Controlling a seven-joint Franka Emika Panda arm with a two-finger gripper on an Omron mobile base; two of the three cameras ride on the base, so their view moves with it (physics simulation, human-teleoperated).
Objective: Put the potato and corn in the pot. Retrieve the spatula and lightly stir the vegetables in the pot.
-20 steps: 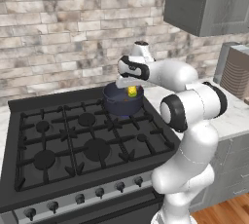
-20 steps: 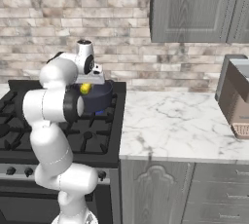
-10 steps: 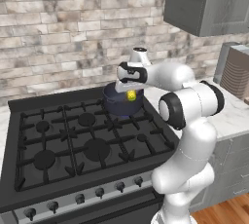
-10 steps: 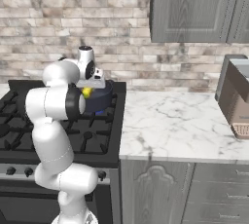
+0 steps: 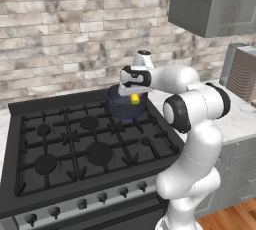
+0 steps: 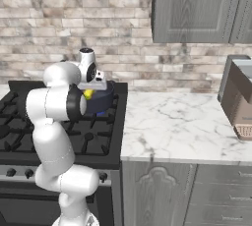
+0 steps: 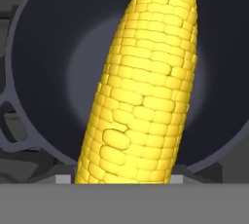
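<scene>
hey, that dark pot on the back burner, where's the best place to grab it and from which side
Probably the pot by its rim, from above: straight walls and an open top suit one finger inside and one outside. The gripper, holding the corn, hangs over it, so drop the corn first.

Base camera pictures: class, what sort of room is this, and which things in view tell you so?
A kitchen, rendered rather than real. A black gas stove carries a dark pot, a marble counter sits over grey cabinets, and the gripper holds a corn cob above the pot.
</scene>
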